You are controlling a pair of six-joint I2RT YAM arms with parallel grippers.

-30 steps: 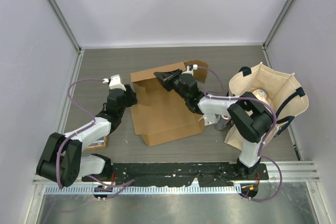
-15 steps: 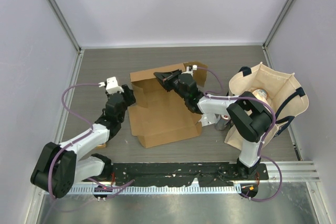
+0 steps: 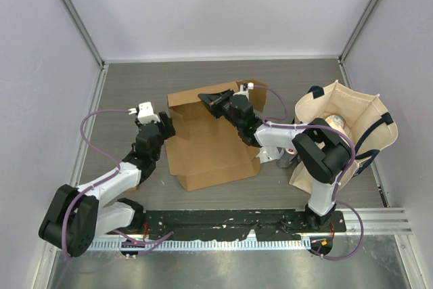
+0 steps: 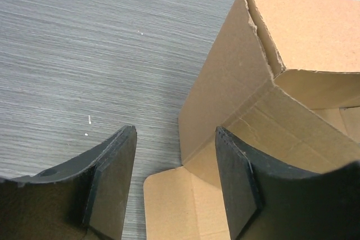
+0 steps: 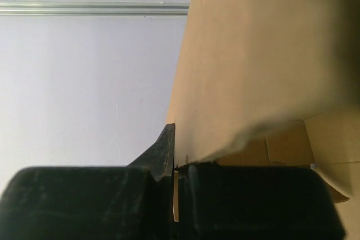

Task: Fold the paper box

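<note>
The paper box is brown corrugated cardboard lying partly folded in the middle of the table. Its rear panel and left side wall stand raised. My left gripper is open at the box's left edge. In the left wrist view a small rounded flap lies between the jaws, and the raised side wall stands just beyond the right finger. My right gripper is shut on the box's rear panel, holding it up. In the right wrist view that panel fills the right side.
A beige tote bag with dark handles stands at the right, with a can-like object beside it. A small packet lies under my left arm. Grey enclosure walls ring the table.
My left arm has swung its elbow outward and the gripper has shifted slightly left along the box's left edge. The box's near-left part has settled a little. The right gripper keeps its hold.
</note>
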